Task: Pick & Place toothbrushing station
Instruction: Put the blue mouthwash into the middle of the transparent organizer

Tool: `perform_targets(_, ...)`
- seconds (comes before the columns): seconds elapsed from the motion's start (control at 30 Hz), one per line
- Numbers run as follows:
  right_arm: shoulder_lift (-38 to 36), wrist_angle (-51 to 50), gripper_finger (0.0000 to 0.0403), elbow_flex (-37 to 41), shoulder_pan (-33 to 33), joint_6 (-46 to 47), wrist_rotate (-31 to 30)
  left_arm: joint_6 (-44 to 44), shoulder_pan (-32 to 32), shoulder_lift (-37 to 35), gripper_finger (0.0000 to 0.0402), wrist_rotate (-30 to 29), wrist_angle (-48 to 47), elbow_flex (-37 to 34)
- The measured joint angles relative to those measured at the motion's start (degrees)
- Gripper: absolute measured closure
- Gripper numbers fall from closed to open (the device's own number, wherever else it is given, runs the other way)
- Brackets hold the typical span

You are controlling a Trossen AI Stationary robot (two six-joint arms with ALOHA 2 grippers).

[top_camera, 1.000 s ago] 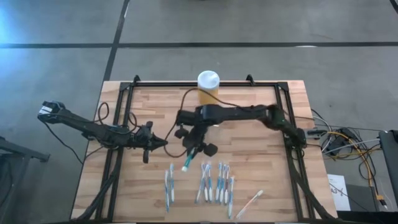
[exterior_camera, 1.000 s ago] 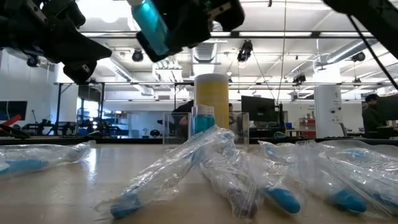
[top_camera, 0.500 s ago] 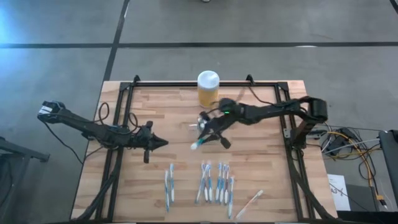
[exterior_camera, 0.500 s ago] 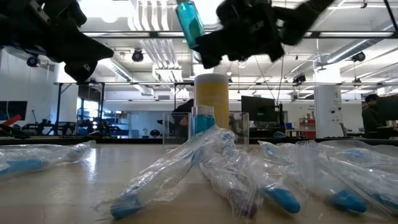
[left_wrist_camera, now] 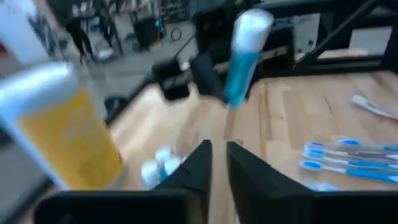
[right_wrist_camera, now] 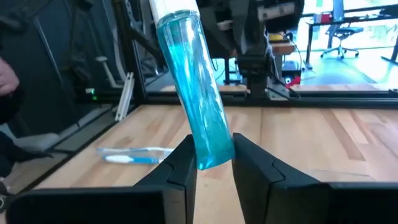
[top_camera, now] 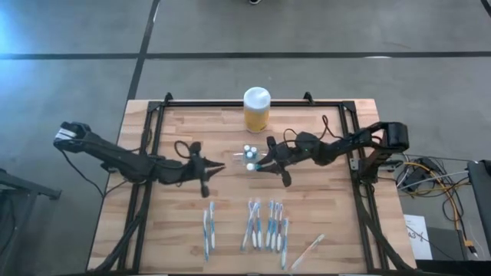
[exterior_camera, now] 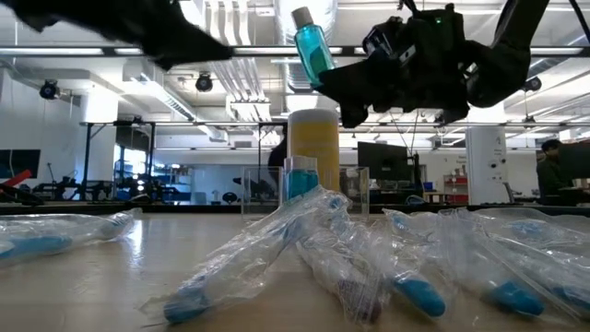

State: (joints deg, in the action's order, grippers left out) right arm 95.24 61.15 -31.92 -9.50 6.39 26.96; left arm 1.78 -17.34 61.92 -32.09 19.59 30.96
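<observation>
One yellow jar (top_camera: 257, 109) stands at the table's (top_camera: 337, 222) far edge; one clear toothbrushing station (top_camera: 248, 157) sits mid-table. Right hand (top_camera: 261, 165), clamped on a blue tube (exterior_camera: 311, 44), has moved over it; left hand (top_camera: 221, 165), slightly apart, advanced.

The surface (top_camera: 322, 207) is pale wood in long planks, edged by a black frame (top_camera: 230, 102). At its far edge stands a yellow jar (top_camera: 257, 115) with a white lid. Just in front of the jar, the see-through toothbrushing station (exterior_camera: 304, 189) carries blue bottles with white caps. Beside it, the black right claw (right_wrist_camera: 210, 163) holds a clear blue bottle (right_wrist_camera: 193, 93) with a white cap. Farther from the jar lie blue-and-white toothbrushes (top_camera: 265, 226) in clear wrappers. The left claw (left_wrist_camera: 214, 163) is black too.
</observation>
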Motion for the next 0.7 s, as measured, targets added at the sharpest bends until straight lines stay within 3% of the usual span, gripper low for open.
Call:
perform_targets(0.13, 0.07, -0.13, 0.0328, 0.28, 0.02, 0.55, -0.22, 7.23, 0.38, 5.77, 0.027, 0.7, 3.95, 6.83)
perform_targets(0.37, 0.07, -0.04, 0.0327, 0.28, 0.11, -0.32, -0.2, 8.3, 3.4, 12.38, 0.0162, -0.12, 4.84, 14.27)
perform_targets(0.6, 0.09, 0.28, 0.0326, 0.32, 0.11, -0.57, -0.16, 7.17, 5.85, 15.94, 0.0145, 10.0, 7.45, 14.36)
perform_targets(0.7, 0.11, 0.11, 0.0326, 0.32, 0.11, -0.57, -0.17, 7.12, 6.13, 16.57, 0.0146, 11.52, 8.21, 14.47)
